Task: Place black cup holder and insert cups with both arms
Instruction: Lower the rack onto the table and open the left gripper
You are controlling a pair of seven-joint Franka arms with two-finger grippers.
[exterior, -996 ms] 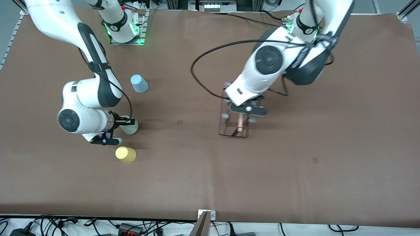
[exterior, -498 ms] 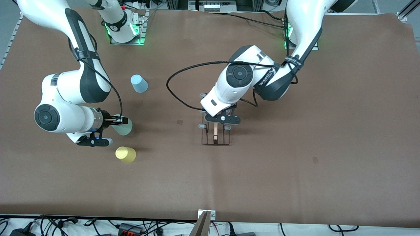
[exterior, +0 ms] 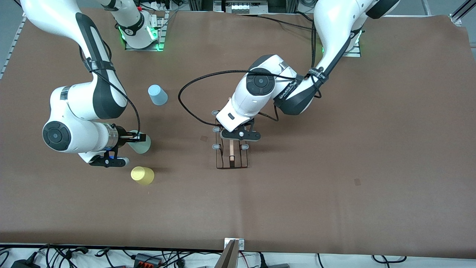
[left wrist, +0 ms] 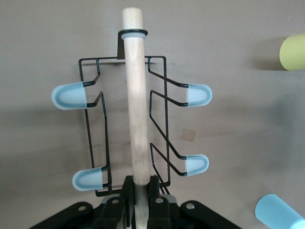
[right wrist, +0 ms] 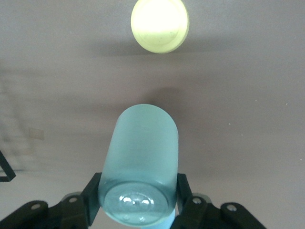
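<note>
While the left gripper [exterior: 233, 143] is pinching the holder's [exterior: 231, 156] rod — lower it level; the right gripper [exterior: 143, 138] is clamping the mint cup [exterior: 142, 144].

Left arm [exterior: 260, 96] hides 2 pegs of the black cup holder [exterior: 232, 158]

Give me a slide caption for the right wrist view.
Right tool shut on the mint green cup, with the yellow cup on the table.

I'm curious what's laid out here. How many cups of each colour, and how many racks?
Mint green cup: 1
Yellow cup: 1
Light blue cup: 1
Black cup holder: 1
Total: 4
</note>
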